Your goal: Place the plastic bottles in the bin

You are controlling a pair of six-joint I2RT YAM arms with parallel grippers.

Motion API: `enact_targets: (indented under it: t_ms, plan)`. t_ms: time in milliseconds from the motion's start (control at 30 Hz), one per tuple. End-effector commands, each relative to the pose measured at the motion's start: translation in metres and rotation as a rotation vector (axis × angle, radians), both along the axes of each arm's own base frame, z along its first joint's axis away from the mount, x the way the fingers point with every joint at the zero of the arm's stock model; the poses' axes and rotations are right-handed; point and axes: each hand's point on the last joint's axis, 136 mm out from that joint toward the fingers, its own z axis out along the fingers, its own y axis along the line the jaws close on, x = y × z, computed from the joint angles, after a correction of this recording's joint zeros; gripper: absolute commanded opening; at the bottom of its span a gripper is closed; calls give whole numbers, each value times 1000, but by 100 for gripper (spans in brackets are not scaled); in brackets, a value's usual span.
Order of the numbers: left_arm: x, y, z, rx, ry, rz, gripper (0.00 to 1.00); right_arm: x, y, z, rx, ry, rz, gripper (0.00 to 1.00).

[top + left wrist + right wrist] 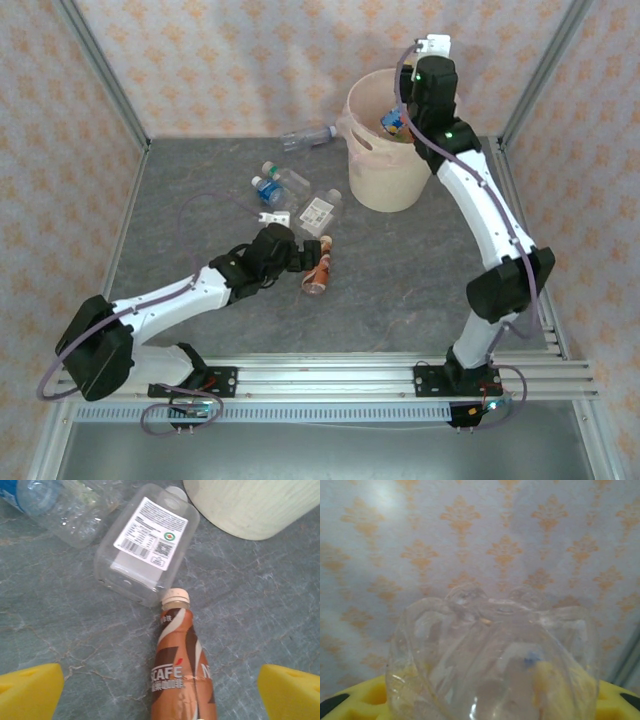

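- The left gripper hangs low over the table with its jaws spread wide, gripping nothing; a yellow fingertip shows at each lower corner of the left wrist view.
- A brown coffee bottle lies on its side between those open jaws, nearer the right finger, with its pale cap pointing away from the gripper.
- Just beyond the jaws, a flat bottle with a white printed label lies touching or almost touching that cap.
- Further ahead and to the left of the jaws lies a crushed bottle with a blue label.
- Ahead and to the right of the jaws stands the bin, with its pale wall rising from the table.
- The right gripper is raised over the bin's mouth, its jaws clamped on a clear bottle.
- That bottle's lobed base juts out past the yellow pads, with patterned wallpaper behind it.
- One more clear bottle lies by the back wall, left of the bin and well away from both sets of jaws.
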Motion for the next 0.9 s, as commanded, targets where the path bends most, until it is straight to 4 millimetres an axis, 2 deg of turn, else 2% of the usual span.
enact_targets:
  t_ms: [0,100,200,267,400,633,767,867]
  plan:
    - [-2,-3,0,77,10,-37,100,13,-22,-25,-15,105,-114,53]
    - [0,-10,-2,93,19,-48,100,26,-16,-48,10,191,-99,60]
    - [-1,-16,-6,114,35,-66,100,30,-13,-64,35,246,-100,69]
    - [-1,-19,-8,128,44,-77,100,29,-12,-68,55,259,-100,78]
    - [-3,-25,-13,144,58,-95,100,22,-14,-63,76,253,-99,86]
    - [-7,-29,-24,169,93,-118,100,11,-13,-54,101,224,-71,89]
    - [-14,-29,-33,199,124,-134,100,1,-6,-50,138,215,-15,92]
    - [-19,-26,-40,230,144,-143,100,-9,-1,-42,183,189,31,100]
